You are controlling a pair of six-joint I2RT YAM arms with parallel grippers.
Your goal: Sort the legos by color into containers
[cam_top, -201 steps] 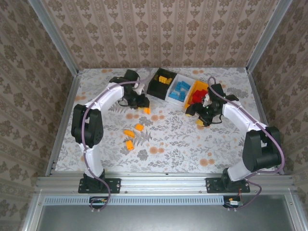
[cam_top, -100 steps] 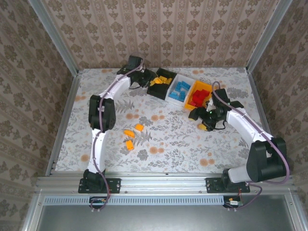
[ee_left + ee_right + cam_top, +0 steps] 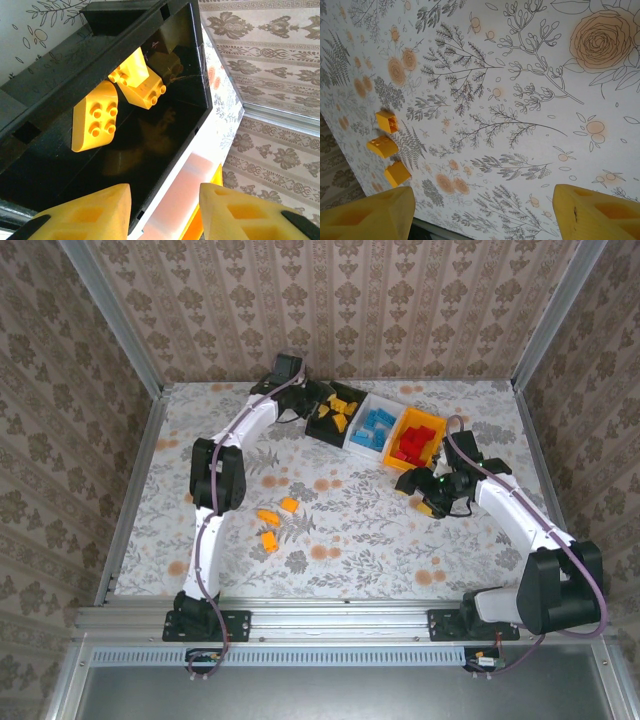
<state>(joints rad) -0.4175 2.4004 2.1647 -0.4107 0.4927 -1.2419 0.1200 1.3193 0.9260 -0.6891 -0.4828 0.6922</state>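
Overhead view; wrist close-ups: bin (image 3: 170, 125), table (image 3: 520, 75).

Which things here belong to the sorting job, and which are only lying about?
Job:
black bin, white bin, orange-yellow bin, the bricks in them, three loose orange-yellow bricks.

Not the job:
flowered table cover, patterned walls, metal frame.

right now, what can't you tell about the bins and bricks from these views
black bin: cut off by the left wrist view's edges and partly covered by the left fingers, so its yellow bricks can't be counted
white bin: a washed-out blur in the left wrist view, contents unseen there
red bricks in the orange-yellow bin: piled and too small in the top view to count
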